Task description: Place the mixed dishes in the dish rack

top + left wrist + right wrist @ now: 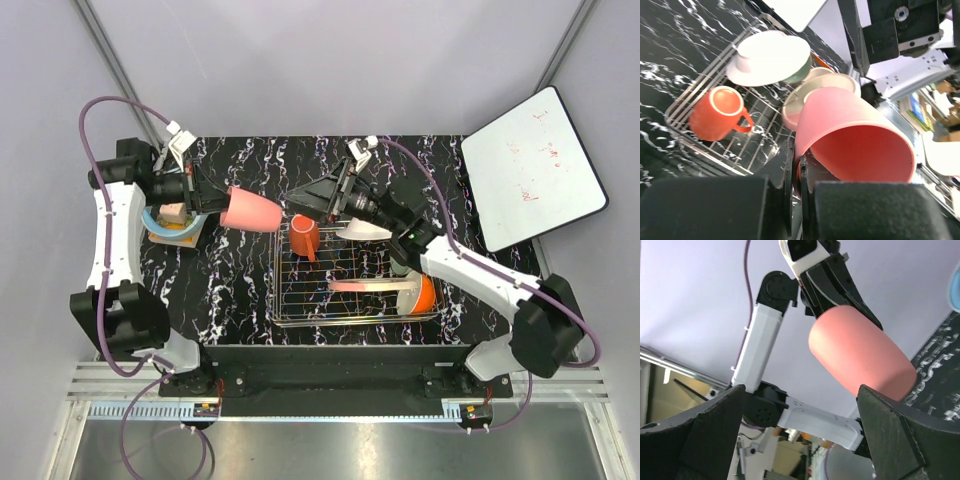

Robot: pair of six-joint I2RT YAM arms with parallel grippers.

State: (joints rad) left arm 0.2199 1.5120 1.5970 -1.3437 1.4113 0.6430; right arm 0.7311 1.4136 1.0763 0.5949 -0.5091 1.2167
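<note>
My left gripper (224,206) is shut on the rim of the pink cup (250,210), which hangs on its side above the table just left of the dish rack (350,322). In the left wrist view one finger sits inside the pink cup (855,135) and the other outside, with the gripper (799,165) pinching the wall. My right gripper (300,205) hovers open over the rack's left end, facing the cup (860,352), nothing between its fingers (895,430). In the rack lie an orange-red mug (304,236), a white plate (362,230), a salmon-pink plate (365,286) and a white-and-orange bowl (422,294).
A light blue tub (170,222) holding a small object stands at the left under my left arm. A white board with red scribbles (533,168) leans at the back right. In the left wrist view the mug (717,112) and the white plate (772,57) lie to the left and upper left of the cup.
</note>
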